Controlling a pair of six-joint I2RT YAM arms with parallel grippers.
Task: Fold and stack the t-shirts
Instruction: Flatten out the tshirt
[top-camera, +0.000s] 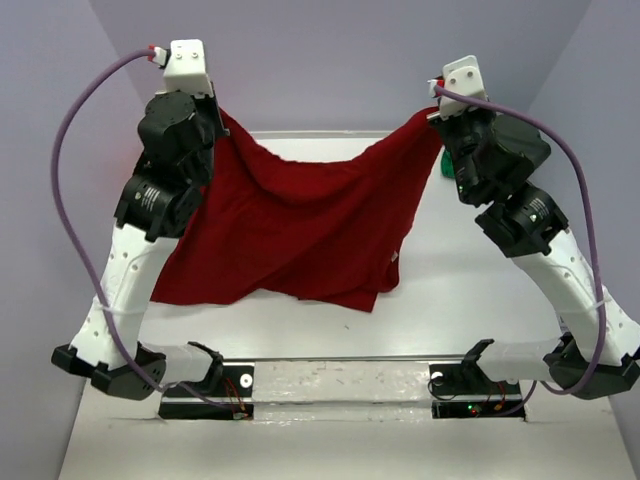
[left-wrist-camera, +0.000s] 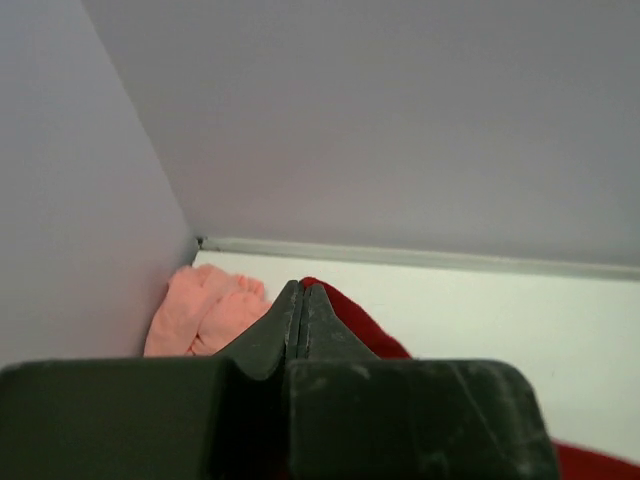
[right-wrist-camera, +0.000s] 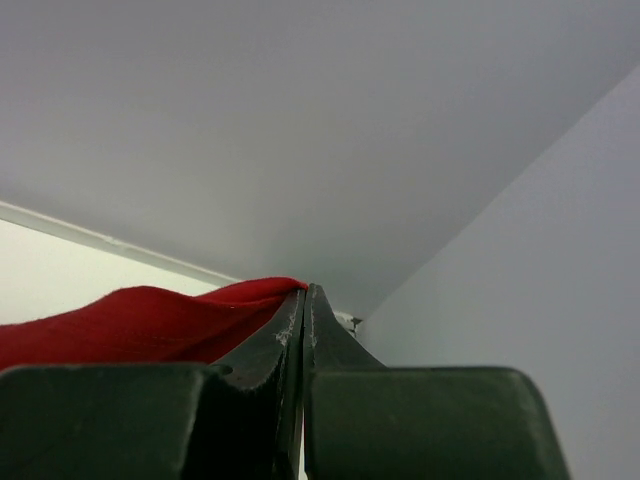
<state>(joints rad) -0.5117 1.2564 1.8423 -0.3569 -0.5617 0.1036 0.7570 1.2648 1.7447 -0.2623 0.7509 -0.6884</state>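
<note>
You saw only a sliver of green t-shirt (top-camera: 447, 171) at two o'clock, hidden behind the right arm (top-camera: 500, 160).

A white counter (top-camera: 480, 300) is under the cloth. A pale pink t-shirt (left-wrist-camera: 205, 310) is lying crumpled in its far corner, just left of the left tool (left-wrist-camera: 302, 288). A sliver of green t-shirt (top-camera: 447, 172) is peeking out just under the right tool (right-wrist-camera: 305, 290). Between the tools, the dark red t-shirt (top-camera: 300, 220) is drooping towards the counter, and I cannot tell whether it is touching.

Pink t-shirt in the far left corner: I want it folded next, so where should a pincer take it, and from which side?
The pink t-shirt lies bunched against the left wall, so only its side toward the table looks open. Probably best to come from above and the right, and pinch one of the raised folds along that edge.
</note>
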